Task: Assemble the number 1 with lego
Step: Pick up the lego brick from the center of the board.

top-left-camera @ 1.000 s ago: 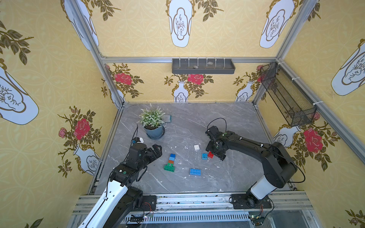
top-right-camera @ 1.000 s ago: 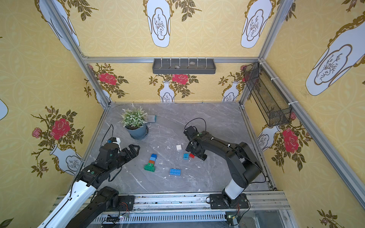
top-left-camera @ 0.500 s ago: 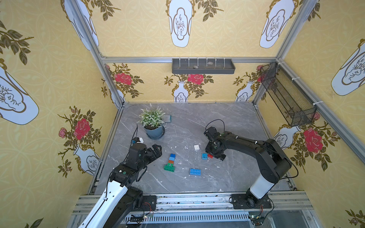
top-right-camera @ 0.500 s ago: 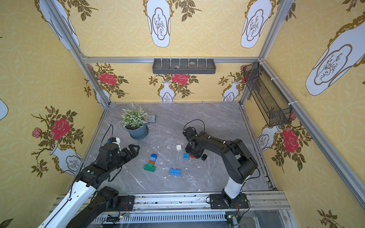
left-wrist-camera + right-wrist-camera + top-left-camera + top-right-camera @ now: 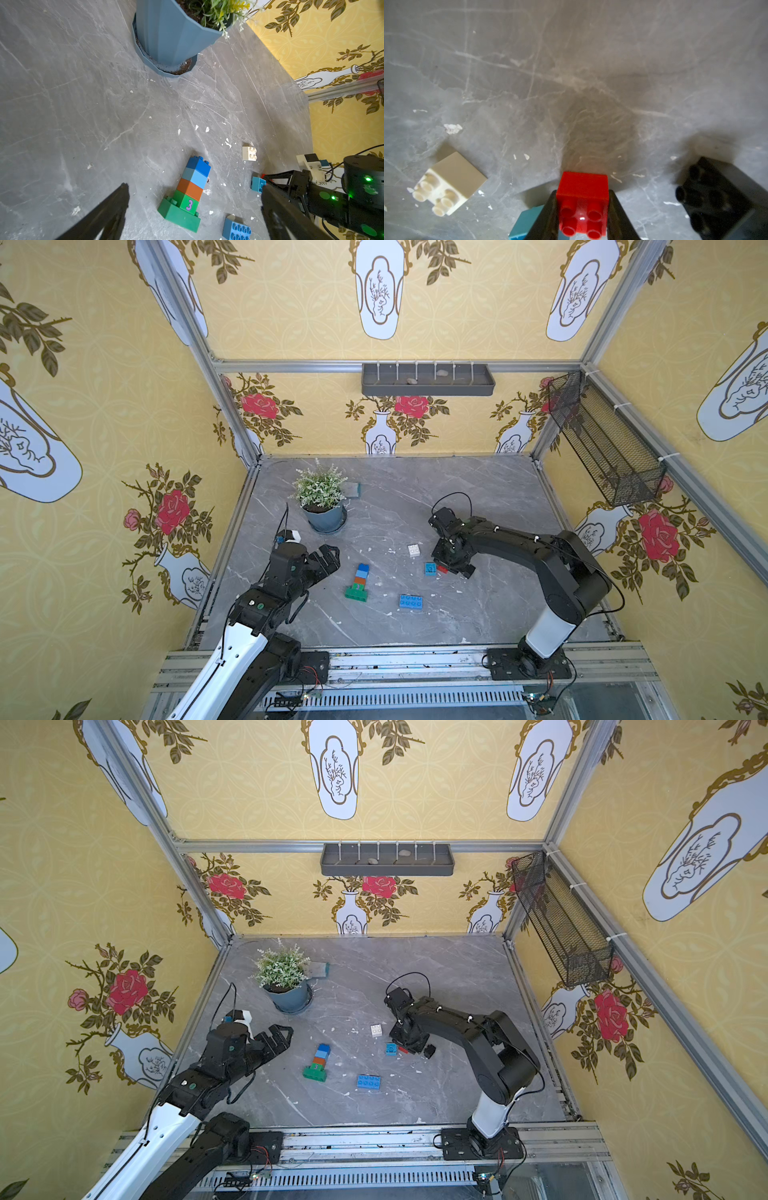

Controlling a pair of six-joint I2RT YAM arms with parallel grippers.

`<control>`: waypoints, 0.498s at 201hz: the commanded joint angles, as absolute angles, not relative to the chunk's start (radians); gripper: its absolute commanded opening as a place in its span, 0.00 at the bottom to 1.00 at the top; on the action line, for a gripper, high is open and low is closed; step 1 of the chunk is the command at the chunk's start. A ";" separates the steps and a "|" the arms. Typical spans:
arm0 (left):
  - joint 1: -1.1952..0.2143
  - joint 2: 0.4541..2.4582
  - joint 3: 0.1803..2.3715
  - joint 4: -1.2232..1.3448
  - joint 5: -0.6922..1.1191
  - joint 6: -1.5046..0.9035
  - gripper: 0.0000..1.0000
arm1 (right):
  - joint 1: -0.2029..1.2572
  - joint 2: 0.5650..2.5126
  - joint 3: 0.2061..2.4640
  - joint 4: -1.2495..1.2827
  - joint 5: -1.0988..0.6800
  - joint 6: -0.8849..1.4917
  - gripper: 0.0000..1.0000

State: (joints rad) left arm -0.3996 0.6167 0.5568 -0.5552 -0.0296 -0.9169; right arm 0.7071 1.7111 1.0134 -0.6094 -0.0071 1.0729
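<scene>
Sitting on the grey marbled desk [image 5: 571, 83] between a teal square brick [image 5: 525, 222] and a black square brick [image 5: 716, 197], the small red studded plastic brick [image 5: 582, 187] is pinched at its flat side walls by the narrowly set right pincer [image 5: 582, 199]. It is judged light, rigid and slick, so those walls should be clamped squarely. The left pincer [image 5: 328, 558] is held wide open, empty.

Bright even light, soft shadows, blurred close-up

Plant pot [image 5: 324, 516] behind brick stack [image 5: 359, 583], long brick [image 5: 411, 602] right of stack, small bricks [image 5: 430, 568] farther right
</scene>
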 commanded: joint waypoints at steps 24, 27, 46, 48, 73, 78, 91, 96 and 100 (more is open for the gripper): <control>-0.398 0.614 0.546 -0.547 -0.039 -0.915 0.99 | 0.717 1.631 1.065 -0.717 0.104 0.847 0.15; -0.399 0.612 0.545 -0.546 -0.040 -0.914 1.00 | 0.718 1.623 1.067 -0.723 0.117 0.828 0.14; -0.399 0.614 0.544 -0.545 -0.040 -0.912 1.00 | 0.724 1.554 1.064 -0.714 0.153 0.676 0.13; -0.398 0.613 0.543 -0.546 -0.039 -0.911 1.00 | 0.726 1.545 1.063 -0.710 0.153 0.661 0.13; -0.399 0.611 0.539 -0.538 -0.039 -0.905 1.00 | 0.746 1.452 1.065 -0.652 0.120 0.425 0.08; -0.399 0.611 0.538 -0.537 -0.038 -0.906 1.00 | 0.753 1.438 1.065 -0.634 0.098 0.372 0.06; -0.399 0.609 0.535 -0.533 -0.038 -0.908 1.00 | 0.776 1.417 1.069 -0.611 0.062 0.251 0.00; -0.399 0.608 0.534 -0.531 -0.037 -0.908 1.00 | 0.793 1.412 1.068 -0.597 0.045 0.197 0.00; -0.399 0.608 0.532 -0.531 -0.037 -0.908 0.99 | 0.809 1.410 1.066 -0.591 0.038 0.152 0.00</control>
State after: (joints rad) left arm -0.3996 0.6109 0.5442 -0.5537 -0.0299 -0.9165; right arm 0.7601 1.4353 1.0603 -0.6621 0.1013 0.4950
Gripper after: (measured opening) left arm 0.996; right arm 0.342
